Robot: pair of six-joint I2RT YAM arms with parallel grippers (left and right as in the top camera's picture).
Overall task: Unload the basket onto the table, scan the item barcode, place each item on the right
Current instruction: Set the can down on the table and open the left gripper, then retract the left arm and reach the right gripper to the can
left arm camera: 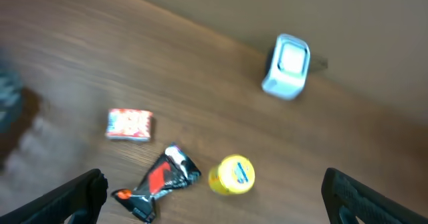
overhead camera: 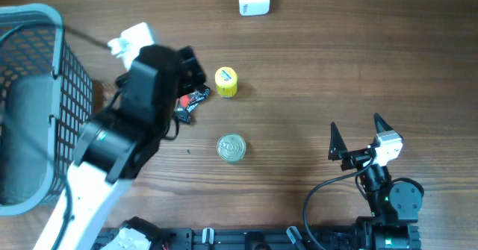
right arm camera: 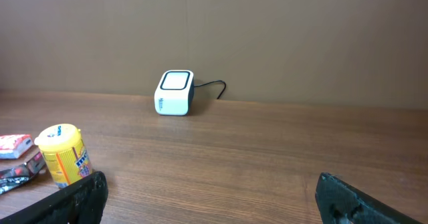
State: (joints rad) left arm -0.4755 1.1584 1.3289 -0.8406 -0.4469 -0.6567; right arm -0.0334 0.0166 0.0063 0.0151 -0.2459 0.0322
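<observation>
Your left gripper [left arm camera: 214, 184] is hanging wide open, released, above the table [overhead camera: 336, 56], and it is gripping nothing. Below it, in its wrist view, a black packet [left arm camera: 157, 182] is lying just beside a yellow tub [left arm camera: 232, 175], and a red pack [left arm camera: 130, 124] is lying near them. The scanner [left arm camera: 286, 67] is sitting well apart from these items at the table's far edge, with its window on top. A can [overhead camera: 231, 148] is standing near the tub, on the robot's side of it. Your right gripper [overhead camera: 356, 123] is also open and empty, well to the right of the items. A basket [overhead camera: 30, 26] is standing at the left edge, beside the left arm.
</observation>
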